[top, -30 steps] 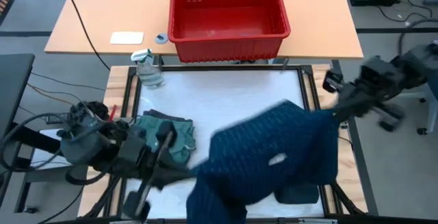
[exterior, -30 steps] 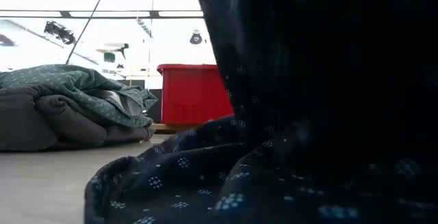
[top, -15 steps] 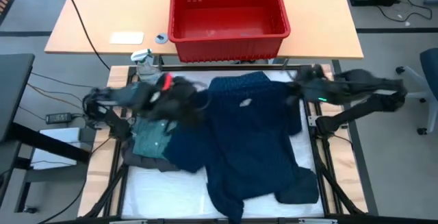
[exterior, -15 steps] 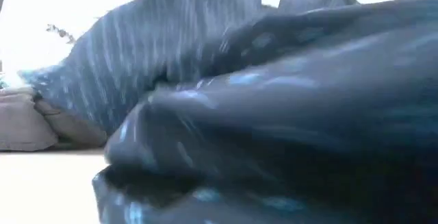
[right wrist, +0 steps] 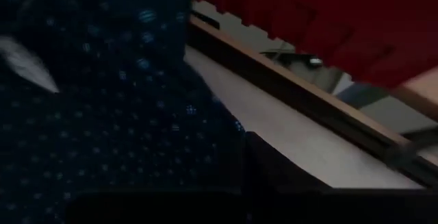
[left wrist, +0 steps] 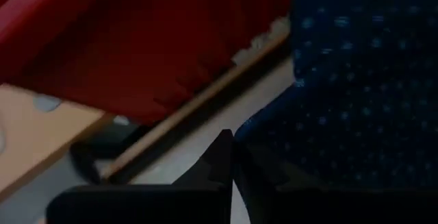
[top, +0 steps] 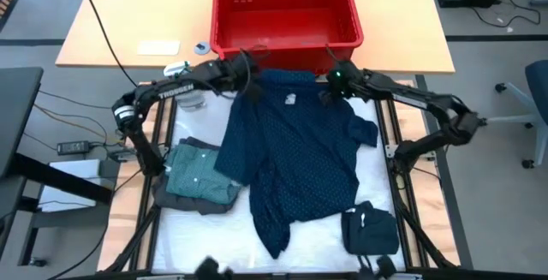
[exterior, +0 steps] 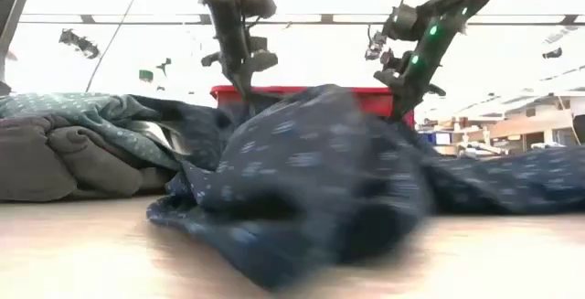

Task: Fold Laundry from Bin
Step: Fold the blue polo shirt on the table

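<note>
Navy shirt (top: 300, 156) now being laid on white table (top: 205, 109)

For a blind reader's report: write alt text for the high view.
A navy dotted shirt is being spread over the white table, its collar end held near the empty red bin by the left gripper and right gripper, jaws shut. A teal and grey folded pile sits to its left, a dark folded piece at front right.

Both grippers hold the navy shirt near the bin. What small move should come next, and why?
Probably lower the shoulders: the navy shirt is still being laid on the table, collar toward the bin, and the left gripper and right gripper pinch its shoulders.
</note>
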Robot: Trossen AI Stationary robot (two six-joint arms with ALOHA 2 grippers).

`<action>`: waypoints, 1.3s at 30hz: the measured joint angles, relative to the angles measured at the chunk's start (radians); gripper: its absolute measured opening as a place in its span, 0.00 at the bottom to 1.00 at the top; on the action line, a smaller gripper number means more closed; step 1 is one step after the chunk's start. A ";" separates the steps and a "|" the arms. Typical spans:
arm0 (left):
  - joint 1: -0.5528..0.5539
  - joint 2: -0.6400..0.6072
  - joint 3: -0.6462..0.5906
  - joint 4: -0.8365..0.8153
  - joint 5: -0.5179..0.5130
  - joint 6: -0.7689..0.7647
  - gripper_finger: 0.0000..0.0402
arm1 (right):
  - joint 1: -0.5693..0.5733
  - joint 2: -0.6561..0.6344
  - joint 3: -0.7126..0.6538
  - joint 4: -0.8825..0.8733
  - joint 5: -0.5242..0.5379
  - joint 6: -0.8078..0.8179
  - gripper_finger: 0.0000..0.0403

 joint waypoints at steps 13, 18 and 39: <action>0.197 -0.002 -0.072 0.069 0.187 0.142 0.28 | -0.080 0.038 0.147 -0.074 -0.086 0.070 0.45; 0.150 -0.046 0.022 -0.096 0.352 0.224 0.33 | -0.014 -0.080 0.155 -0.270 -0.218 0.108 0.45; -0.663 -0.082 -0.227 0.403 0.326 -0.395 0.33 | 1.048 -0.339 -0.353 -0.286 -0.217 0.881 0.24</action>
